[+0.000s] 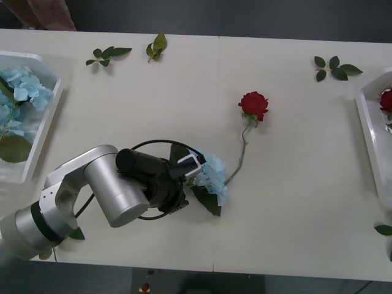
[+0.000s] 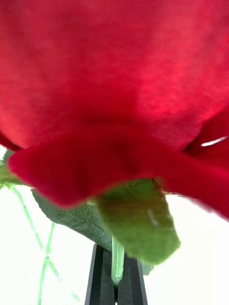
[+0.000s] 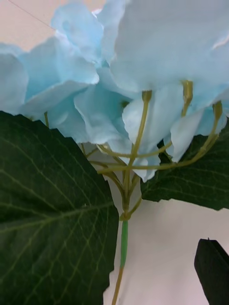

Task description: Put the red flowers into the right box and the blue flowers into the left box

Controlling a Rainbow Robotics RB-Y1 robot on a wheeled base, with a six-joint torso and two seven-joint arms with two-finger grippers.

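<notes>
— Nearest us, what's that at the near left corner of the worktop [image 1: 294, 239]?

— That's the left arm [image 1: 110, 190], reaching in over the near edge toward the middle. Further left, against the left edge, sits the left box [image 1: 48, 125] with blue hydrangeas [image 1: 24, 86] and their dark leaves lying in it.

— And its pincer?

— The left gripper [image 1: 195, 166] is at the loose blue hydrangea [image 1: 214, 174], which lies on the worktop near the middle, toward the near edge. From the wrist, one black finger [image 3: 212, 269] stands out at the corner, apart from the thin green stem [image 3: 124, 238]; a big leaf covers the other. It looks wide, nothing pinched.

— To the right?

— A red rose [image 1: 253, 105] lies flat just past the hydrangea, bloom toward the far edge, its stem curving back to the blue petals. Leaf sprigs [image 1: 107, 55] lie along the far edge.

— The right side?

— The right box [image 1: 370, 131] sits at the right edge, a red bloom [image 1: 387, 100] showing inside its rim.

— The other pincer?

— The right gripper [image 2: 116, 281] is clamped narrow on a green stalk [image 2: 117, 259], just under a held rose [image 2: 114, 95]. Whether that is the bloom in the box, I cannot tell.
</notes>
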